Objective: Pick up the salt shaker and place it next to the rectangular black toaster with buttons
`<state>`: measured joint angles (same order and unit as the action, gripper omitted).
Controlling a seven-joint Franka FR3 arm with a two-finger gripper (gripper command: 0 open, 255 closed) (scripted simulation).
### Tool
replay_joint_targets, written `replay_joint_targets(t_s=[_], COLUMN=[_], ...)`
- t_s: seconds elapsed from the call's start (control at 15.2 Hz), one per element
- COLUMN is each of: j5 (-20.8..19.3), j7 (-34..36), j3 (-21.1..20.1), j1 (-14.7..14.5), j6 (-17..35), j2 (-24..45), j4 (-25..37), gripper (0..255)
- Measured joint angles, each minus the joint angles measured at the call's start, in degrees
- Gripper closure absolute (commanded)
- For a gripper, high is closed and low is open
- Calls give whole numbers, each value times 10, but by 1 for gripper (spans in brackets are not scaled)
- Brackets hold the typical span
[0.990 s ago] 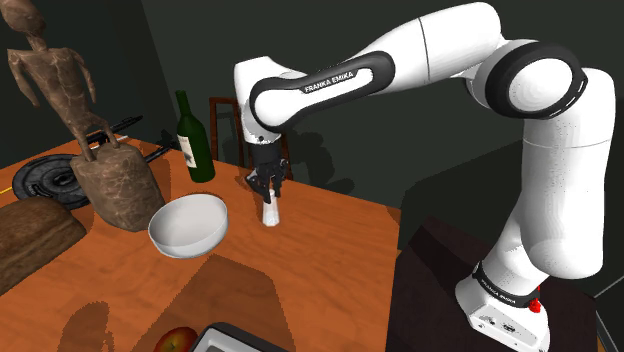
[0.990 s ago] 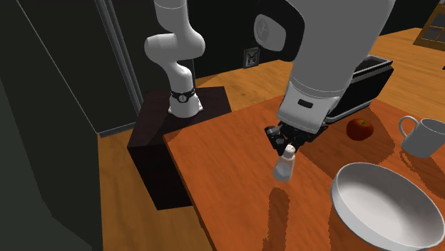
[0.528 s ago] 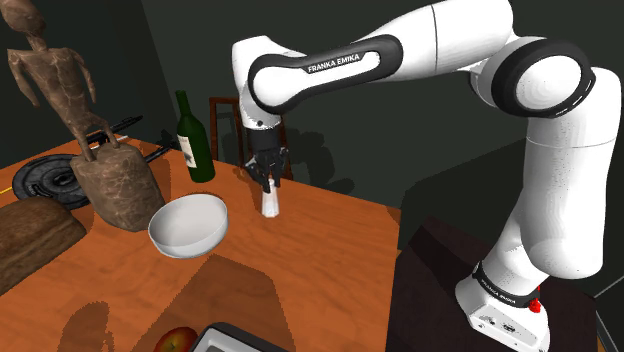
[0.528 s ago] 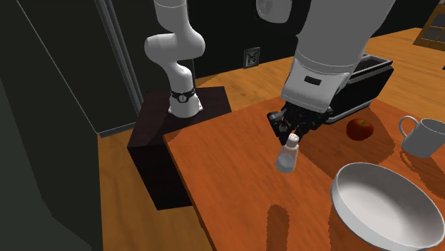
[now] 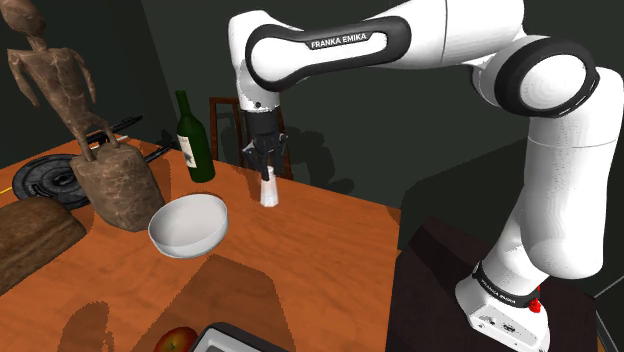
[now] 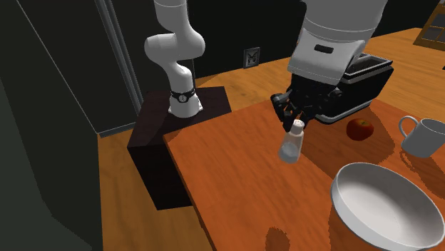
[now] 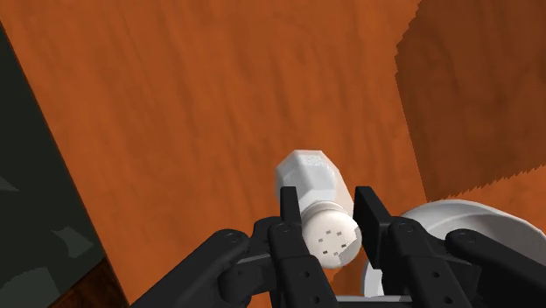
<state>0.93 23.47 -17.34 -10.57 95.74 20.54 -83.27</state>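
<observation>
- You're looking at the gripper (image 5: 266,165) pointing down over the orange-brown table (image 5: 310,255), w/ the white arm reaching up and over from the stand (image 5: 440,285).
- Fingers (image 7: 290,229) are clamping the salt shaker (image 7: 306,175) at its neck, one each side, just under the perforated cap. You're seeing this most plainly in the wrist view.
- Shaker is hanging upright from the gripper (image 6: 294,118) and is drawn white/grey. In the second ext. view its body (image 6: 291,144) is sitting below the fingertips and leaning a bit.
- It's looking clear of the tabletop: the shadow in the second ext. view is lying well apart from it, toward the lower edge.
- Black rectangular toaster (image 6: 360,82) is sitting further back on the table, behind the gripper on that view's right. The shaker isn't touching it.
- Red apple (image 6: 360,128) is lying just in front of the toaster, w/ a white mug (image 6: 426,137) off to its right.
- White bowl (image 5: 188,226) is sitting near the shaker (image 5: 268,192), on the shoulder view's left. The green bottle (image 5: 193,140) and the brown statue (image 5: 105,165) are standing beyond it.
</observation>
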Motion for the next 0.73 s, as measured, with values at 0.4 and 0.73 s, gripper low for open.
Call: replay_joint_targets(t_s=[0.4, 0.73], j5=[-1, -2], j7=[3, 7], j3=[-1, -1], j1=[-2, -5], j6=[-49, -90], j2=[3, 9], j4=[52, 100], gripper=[255, 255])
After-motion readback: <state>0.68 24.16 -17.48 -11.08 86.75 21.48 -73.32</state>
